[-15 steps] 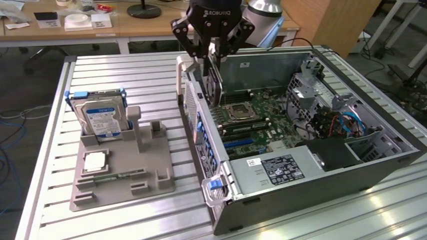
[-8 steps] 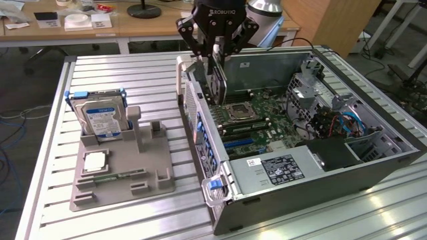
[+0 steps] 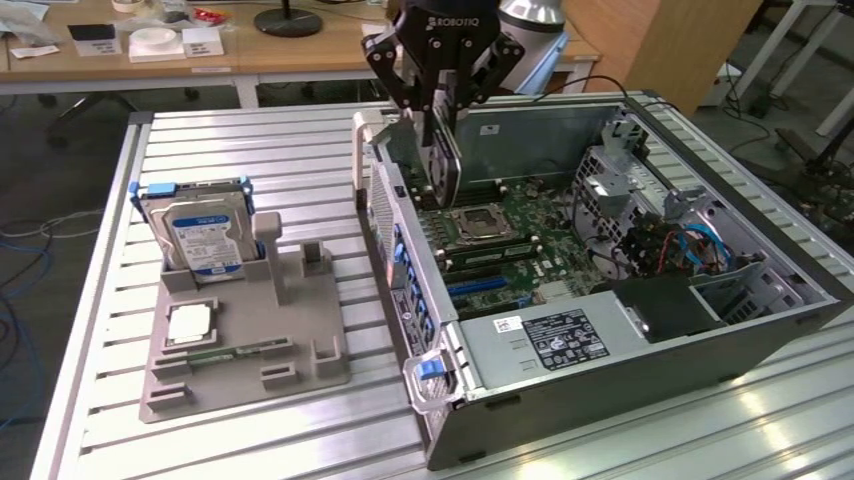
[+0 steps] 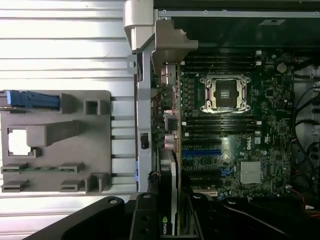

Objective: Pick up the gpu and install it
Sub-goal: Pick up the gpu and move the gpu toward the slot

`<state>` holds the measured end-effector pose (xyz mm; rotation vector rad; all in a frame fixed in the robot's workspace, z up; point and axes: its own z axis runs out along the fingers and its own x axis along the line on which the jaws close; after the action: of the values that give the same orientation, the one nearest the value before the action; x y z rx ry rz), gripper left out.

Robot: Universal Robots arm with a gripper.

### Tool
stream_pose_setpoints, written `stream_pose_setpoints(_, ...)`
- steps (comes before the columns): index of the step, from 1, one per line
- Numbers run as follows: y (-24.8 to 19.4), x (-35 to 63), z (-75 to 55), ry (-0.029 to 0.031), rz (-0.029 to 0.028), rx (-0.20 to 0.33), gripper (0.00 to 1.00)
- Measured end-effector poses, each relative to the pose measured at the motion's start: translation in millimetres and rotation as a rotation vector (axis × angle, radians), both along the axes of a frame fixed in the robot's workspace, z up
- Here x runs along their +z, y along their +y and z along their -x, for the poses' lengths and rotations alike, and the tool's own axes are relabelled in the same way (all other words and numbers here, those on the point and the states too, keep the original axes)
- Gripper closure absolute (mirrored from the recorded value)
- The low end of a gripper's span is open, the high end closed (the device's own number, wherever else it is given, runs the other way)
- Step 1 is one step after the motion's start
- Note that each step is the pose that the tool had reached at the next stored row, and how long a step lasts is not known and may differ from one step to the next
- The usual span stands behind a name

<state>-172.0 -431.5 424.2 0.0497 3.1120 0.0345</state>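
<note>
Lettering across the gripper body read ROBOTIQ in white on black. Its jaws stood narrowed onto the gpu, pinching the card's upper edge from both faces. The card hung upright on edge above the open computer case, along the wall on the exterior view's left, over the motherboard; it did not sit in a slot. In the wrist view the gripper clasped the gpu edge-on, and a small green logo showed on the card near the fingers, its wording NVIDIA. The power supply carried a black label with white print too fine to read. On the gray fixture well apart from the case, a hard drive stood upright with a blue and white label.
</note>
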Motion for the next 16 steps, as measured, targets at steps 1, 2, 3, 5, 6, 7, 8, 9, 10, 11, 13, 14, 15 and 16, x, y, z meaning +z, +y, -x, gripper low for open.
stream_pose_setpoints(1, 0.6, 0.0, -0.9, 0.0, 0.0, 0.0, 0.73)
stream_pose_setpoints(2, 1.3, 0.0, -1.8, 0.0, 0.0, 0.0, 0.73)
stream_pose_setpoints(3, 1.9, 0.0, -2.7, 0.0, 0.0, 0.0, 0.73)
stream_pose_setpoints(5, 3.1, 0.0, -4.5, 0.0, 0.0, 0.0, 0.73)
stream_pose_setpoints(6, 3.7, 0.0, -5.3, 0.0, 0.0, 0.0, 0.73)
stream_pose_setpoints(7, 4.2, 0.0, -6.1, 0.0, 0.0, 0.0, 0.73)
stream_pose_setpoints(8, 4.8, 0.0, -7.0, 0.0, 0.0001, 0.0, 0.73)
stream_pose_setpoints(9, 5.3, 0.0, -7.8, 0.0, 0.0001, 0.0, 0.73)
stream_pose_setpoints(10, 5.8, 0.0, -8.5, 0.0001, 0.0, 0.0, 0.73)
stream_pose_setpoints(11, 6.2, 0.0, -9.4, -0.0001, -0.0001, 0.0, 0.73)
stream_pose_setpoints(13, 7.2, 0.0, -11.3, 0.0, 0.0, 0.0, 0.73)
stream_pose_setpoints(14, 7.6, 0.0, -12.2, 0.0, 0.0, 0.0, 0.73)
stream_pose_setpoints(15, 8.1, 0.0, -13.2, 0.0, 0.0, 0.0, 0.73)
stream_pose_setpoints(16, 8.5, 0.0, -14.2, 0.0, 0.0, 0.0, 0.73)
